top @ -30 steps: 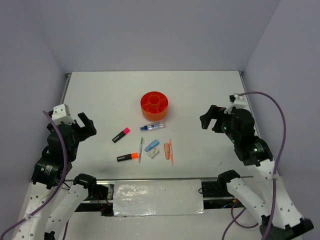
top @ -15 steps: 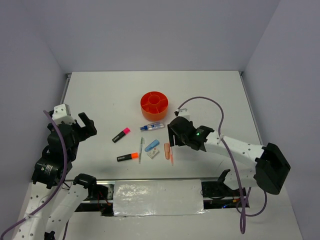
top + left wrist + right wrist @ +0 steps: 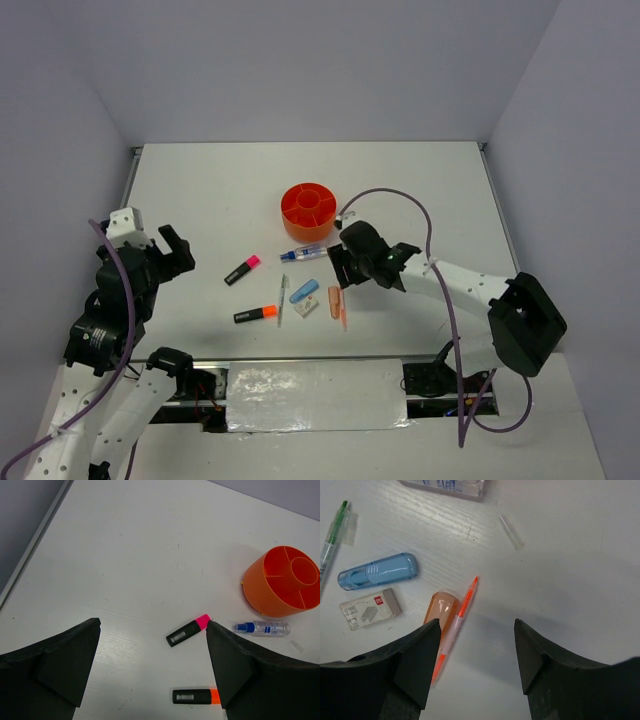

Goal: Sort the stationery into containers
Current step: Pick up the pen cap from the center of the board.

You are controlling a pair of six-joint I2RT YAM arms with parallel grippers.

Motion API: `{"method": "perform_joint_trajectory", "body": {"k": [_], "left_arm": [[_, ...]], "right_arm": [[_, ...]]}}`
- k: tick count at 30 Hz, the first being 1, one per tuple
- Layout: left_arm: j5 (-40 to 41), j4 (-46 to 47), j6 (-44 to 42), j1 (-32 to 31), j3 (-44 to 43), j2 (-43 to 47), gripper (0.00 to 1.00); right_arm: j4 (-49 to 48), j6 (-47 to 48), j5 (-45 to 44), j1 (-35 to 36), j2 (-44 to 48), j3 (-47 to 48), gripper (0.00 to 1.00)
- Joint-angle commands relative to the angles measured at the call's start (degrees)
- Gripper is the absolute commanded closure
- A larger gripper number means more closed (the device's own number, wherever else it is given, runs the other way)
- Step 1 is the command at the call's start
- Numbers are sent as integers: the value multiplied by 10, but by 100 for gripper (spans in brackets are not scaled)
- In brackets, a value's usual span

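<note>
We have the right end effector (image 3: 476, 630) reaching low over the cluster of stationery in front of the orange tub (image 3: 309, 211). Its jaws are released and stand apart, with part of the orange pen between them. Nothing is grasped. The thin orange pen (image 3: 465, 605) lies just beside 1 finger, pressed against the salmon eraser (image 3: 440, 607). We judge the pen to be the target, and it sits slightly off the middle of the gap because the approach is not yet centred. The blue eraser (image 3: 377, 571) and white box (image 3: 370, 609) lie a little further over.

The left end effector (image 3: 152, 626) hangs back on its own side, fully released and empty. We judge that this leaves the middle free for the other arm. Below it are its nearer items, the pink-capped highlighter (image 3: 188, 631) and the orange-capped highlighter (image 3: 196, 696).

The blue-clear bottle (image 3: 262, 628) rests on the desk just beside the tub. Every piece we can see lies on the desk, and the compartments that show hold nothing, so sorting looks barely begun.
</note>
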State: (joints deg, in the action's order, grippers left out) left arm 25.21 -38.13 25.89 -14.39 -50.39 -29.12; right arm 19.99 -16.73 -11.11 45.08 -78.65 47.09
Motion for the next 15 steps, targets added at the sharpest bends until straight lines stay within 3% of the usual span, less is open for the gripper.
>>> {"method": "perform_joint_trajectory", "body": {"k": [1, 4, 10, 15], "left_arm": [[-10, 24, 0, 2, -8, -4, 1], [-13, 24, 0, 2, -7, -8, 1], [-17, 24, -2, 2, -7, -9, 1], [-22, 28, -3, 1, -7, -10, 1]], "right_arm": [[-29, 115, 97, -47, -18, 40, 33], [-21, 151, 113, -89, -40, 69, 35], [35, 254, 129, -93, -155, 151, 44], [53, 253, 100, -90, -228, 195, 50]]}}
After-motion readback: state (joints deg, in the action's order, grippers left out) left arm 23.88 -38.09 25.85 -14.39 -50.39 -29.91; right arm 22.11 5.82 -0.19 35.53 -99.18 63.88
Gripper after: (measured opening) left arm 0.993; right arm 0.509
